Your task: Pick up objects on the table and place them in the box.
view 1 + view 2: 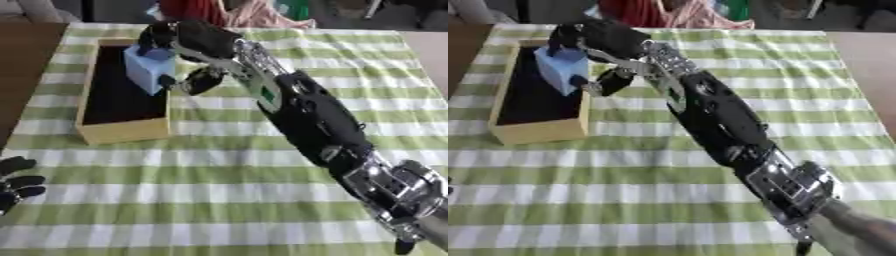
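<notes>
One blue block [149,70], right hand [188,42] curled round it, over box [122,131] near its right wall. Lower w/ care, clear rim, then release. Left hand [17,182] idle, fingers relaxed, lower-left.

block [149,70] over box's [122,131] right wall, box far left on table [227,200]

- The right robot hand [194,41] is black, with thick dark fingers.
- Next to this robot hand, the forearm is silver metal with a small green mark.
- Further from it, a bulky black shell, then a shiny silver joint.
- The left robot hand [17,182] has black fingers.
</notes>
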You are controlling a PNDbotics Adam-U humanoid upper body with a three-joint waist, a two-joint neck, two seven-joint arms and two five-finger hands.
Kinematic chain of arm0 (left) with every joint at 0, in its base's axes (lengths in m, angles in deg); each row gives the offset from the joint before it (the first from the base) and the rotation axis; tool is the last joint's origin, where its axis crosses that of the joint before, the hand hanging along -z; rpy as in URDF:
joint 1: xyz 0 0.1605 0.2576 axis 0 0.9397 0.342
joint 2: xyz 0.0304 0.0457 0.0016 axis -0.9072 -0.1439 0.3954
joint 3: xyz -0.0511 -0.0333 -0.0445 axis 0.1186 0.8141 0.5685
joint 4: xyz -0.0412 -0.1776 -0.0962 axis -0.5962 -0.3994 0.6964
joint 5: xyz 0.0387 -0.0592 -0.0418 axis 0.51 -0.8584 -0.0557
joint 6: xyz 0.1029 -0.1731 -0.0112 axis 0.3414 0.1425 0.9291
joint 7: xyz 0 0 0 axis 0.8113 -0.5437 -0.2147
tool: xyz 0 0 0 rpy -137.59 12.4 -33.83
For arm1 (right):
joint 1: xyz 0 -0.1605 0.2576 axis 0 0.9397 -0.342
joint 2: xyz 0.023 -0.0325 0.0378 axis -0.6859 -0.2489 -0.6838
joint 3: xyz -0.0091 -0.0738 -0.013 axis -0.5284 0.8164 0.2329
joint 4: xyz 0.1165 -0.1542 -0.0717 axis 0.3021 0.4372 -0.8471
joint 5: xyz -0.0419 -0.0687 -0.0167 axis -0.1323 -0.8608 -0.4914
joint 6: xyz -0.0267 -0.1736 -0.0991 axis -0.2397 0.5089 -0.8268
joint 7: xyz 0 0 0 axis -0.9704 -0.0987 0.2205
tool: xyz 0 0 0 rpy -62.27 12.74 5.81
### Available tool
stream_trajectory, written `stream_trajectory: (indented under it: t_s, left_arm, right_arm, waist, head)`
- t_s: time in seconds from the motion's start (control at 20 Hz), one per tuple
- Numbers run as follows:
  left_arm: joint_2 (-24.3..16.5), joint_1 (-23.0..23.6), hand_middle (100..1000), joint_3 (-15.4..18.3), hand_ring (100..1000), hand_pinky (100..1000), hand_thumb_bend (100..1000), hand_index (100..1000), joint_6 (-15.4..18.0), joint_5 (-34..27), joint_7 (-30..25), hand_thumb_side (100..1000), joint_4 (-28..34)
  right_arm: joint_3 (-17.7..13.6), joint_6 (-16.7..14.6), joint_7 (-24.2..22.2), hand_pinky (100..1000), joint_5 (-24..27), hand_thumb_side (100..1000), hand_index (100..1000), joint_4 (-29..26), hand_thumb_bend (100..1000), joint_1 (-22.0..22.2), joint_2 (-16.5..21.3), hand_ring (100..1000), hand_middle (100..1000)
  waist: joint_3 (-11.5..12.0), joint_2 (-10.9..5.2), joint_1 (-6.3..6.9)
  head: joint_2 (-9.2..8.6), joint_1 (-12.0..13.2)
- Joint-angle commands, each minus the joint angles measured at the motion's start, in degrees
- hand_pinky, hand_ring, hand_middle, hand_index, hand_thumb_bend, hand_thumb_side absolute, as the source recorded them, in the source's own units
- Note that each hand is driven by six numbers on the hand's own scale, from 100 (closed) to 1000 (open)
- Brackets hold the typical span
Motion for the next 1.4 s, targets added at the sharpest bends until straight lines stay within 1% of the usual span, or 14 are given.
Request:
stream_trajectory:
  t_s: [0.05, 0.1, 0.15, 0.2, 0.25, 0.3, 0.45, 0.7, 0.95, 1.0, 1.05, 1.2, 1.3, 1.4]
  left_arm:
    - [-0.1, -0.5, 748, -0.1, 719, 741, 100, 809, 0.0, -0.1, -0.4, 890, 0.7]
    - [0.0, -0.5, 748, -0.2, 719, 741, 100, 809, 0.0, -0.1, -0.4, 892, 0.7]
    - [0.0, -0.5, 748, -0.2, 719, 741, 100, 809, -0.1, 0.0, -0.5, 893, 0.7]
    - [0.0, -0.5, 747, -0.2, 719, 742, 100, 809, -0.1, 0.0, -0.6, 894, 0.7]
    - [0.0, -0.5, 747, -0.2, 719, 742, 100, 809, -0.1, 0.1, -0.6, 895, 0.6]
    - [0.0, -0.5, 746, -0.2, 719, 742, 100, 809, -0.2, 0.1, -0.6, 895, 0.6]
    - [0.0, -0.4, 745, -0.1, 720, 742, 100, 809, -0.2, 0.2, -0.7, 895, 0.6]
    - [0.1, -0.3, 745, -0.1, 720, 744, 100, 810, -0.3, 0.2, -0.7, 894, 0.6]
    - [0.0, 0.2, 745, 0.1, 720, 744, 100, 809, -0.3, 0.2, -0.7, 895, 0.4]
    - [0.0, 0.3, 745, 0.2, 720, 744, 100, 809, -0.3, 0.2, -0.6, 896, 0.4]
    - [0.0, 0.4, 745, 0.3, 720, 744, 100, 809, -0.3, 0.2, -0.6, 897, 0.4]
    - [0.0, 0.7, 745, 0.5, 721, 745, 100, 809, -0.3, 0.3, -0.5, 898, 0.4]
    - [0.0, 0.8, 746, 0.7, 721, 745, 100, 808, -0.3, 0.4, -0.5, 895, 0.4]
    - [0.0, 0.8, 747, 0.9, 722, 746, 100, 808, -0.2, 0.4, -0.4, 891, 0.4]
  right_arm:
    - [0.0, -0.5, 0.0, 640, -0.9, 100, 713, -0.2, 178, -1.5, 0.0, 745, 557]
    - [0.0, -0.3, 0.2, 664, -1.3, 163, 826, -0.3, 289, -1.5, -0.1, 776, 669]
    - [0.1, -0.1, 0.4, 673, -1.7, 208, 858, -0.4, 326, -1.5, -0.1, 786, 701]
    - [0.1, 0.2, 0.7, 695, -2.1, 315, 942, -0.6, 426, -1.5, 0.0, 816, 794]
    - [0.2, 0.6, 1.0, 703, -2.5, 339, 957, -0.8, 453, -1.4, 0.0, 824, 816]
    - [0.2, 0.9, 1.4, 717, -2.8, 385, 983, -0.9, 460, -1.3, 0.1, 843, 866]
    - [0.2, 1.8, 2.7, 733, -3.4, 413, 1000, -1.2, 466, -1.0, 0.3, 865, 914]
    - [0.0, 3.1, 4.4, 733, -2.9, 404, 1000, -2.0, 467, -0.7, 0.8, 865, 912]
    - [-0.7, 4.5, 5.6, 723, -0.3, 345, 986, -4.2, 460, -0.4, 2.7, 857, 887]
    - [-0.8, 4.9, 5.8, 717, 0.5, 326, 978, -4.8, 436, -0.2, 3.2, 859, 869]
    - [-1.3, 5.6, 6.1, 712, 1.4, 325, 975, -5.3, 424, 0.2, 3.7, 861, 862]
    - [-2.9, 7.9, 7.4, 692, 4.3, 310, 954, -6.3, 342, 1.6, 4.9, 871, 823]
    - [-4.1, 9.7, 8.6, 668, 6.2, 294, 929, -7.3, 269, 2.8, 5.8, 867, 769]
    - [-5.6, 11.6, 10.0, 652, 8.1, 295, 909, -8.7, 222, 4.5, 6.8, 863, 728]
  waist:
    - [0.0, -0.81, 0.32]
    - [-0.1, -0.80, 0.30]
    - [-0.1, -0.80, 0.29]
    - [-0.2, -0.79, 0.28]
    - [-0.3, -0.79, 0.26]
    - [-0.4, -0.80, 0.26]
    - [-0.6, -0.85, 0.26]
    - [-1.0, -1.10, 0.32]
    - [-2.0, -1.72, 0.50]
    - [-2.3, -1.82, 0.53]
    - [-2.6, -1.89, 0.56]
    - [-3.6, -2.03, 0.68]
    - [-4.6, -2.11, 0.83]
    - [-5.6, -2.23, 1.09]
  head:
    - [-0.63, -0.3]
    - [-0.64, -0.3]
    - [-0.64, -0.3]
    - [-0.63, -0.3]
    - [-0.62, -0.2]
    - [-0.63, -0.2]
    - [-0.68, -0.2]
    - [-0.68, -0.1]
    - [-0.30, 0.6]
    - [-0.20, 0.7]
    - [-0.14, 0.9]
    - [-0.06, 1.5]
    - [0.02, 2.1]
    - [0.15, 3.0]
